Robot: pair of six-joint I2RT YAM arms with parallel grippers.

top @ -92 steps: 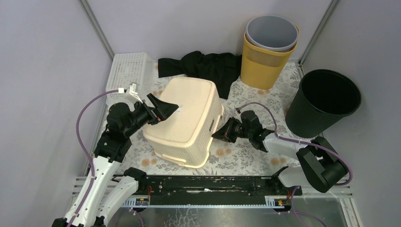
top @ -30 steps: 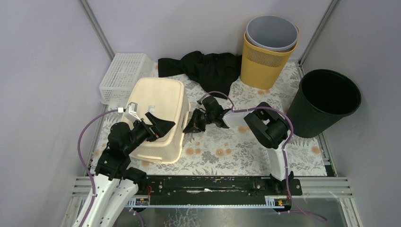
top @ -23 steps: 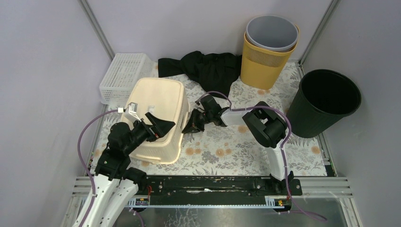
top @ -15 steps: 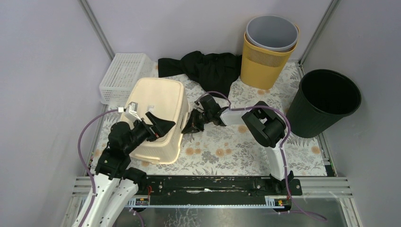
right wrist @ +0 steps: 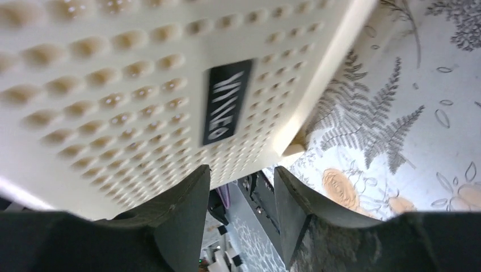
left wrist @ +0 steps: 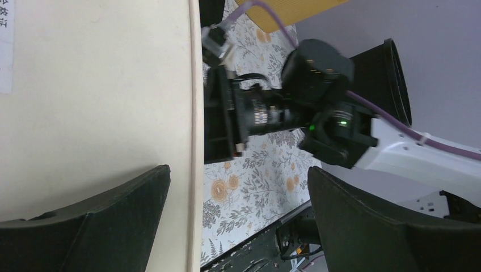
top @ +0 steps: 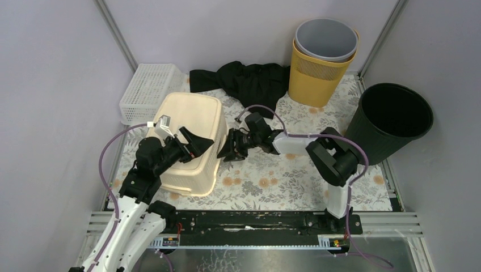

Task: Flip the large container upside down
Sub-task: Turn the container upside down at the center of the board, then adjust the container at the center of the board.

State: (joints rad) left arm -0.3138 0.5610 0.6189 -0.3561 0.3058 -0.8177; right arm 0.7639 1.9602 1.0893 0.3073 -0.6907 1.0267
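Large container (top: 193, 113), cream plastic, sits mouth down on the floral table (top: 272, 175), left of centre, its smooth base facing up. My left gripper (top: 197, 143) hangs over the near right part of that base, jaws spread as wide as they go, gripping nothing; from my left wrist the base fills the left half of the view and both fingers (left wrist: 91, 221) frame its edge. My right gripper (top: 228, 150) is low, just beside the container's right wall, pointing at it. Its jaws are parted with a clear gap and nothing pinched between them. From the right wrist I see the dimpled wall with a black label (right wrist: 227, 102) and the rim meeting the table. Behind the container is a white basket (top: 146, 90). A black cloth (top: 249, 79) lies at the back, a yellow bin (top: 315, 73) holds a grey bin (top: 326, 37), and a black bin (top: 391, 122) stands far right.
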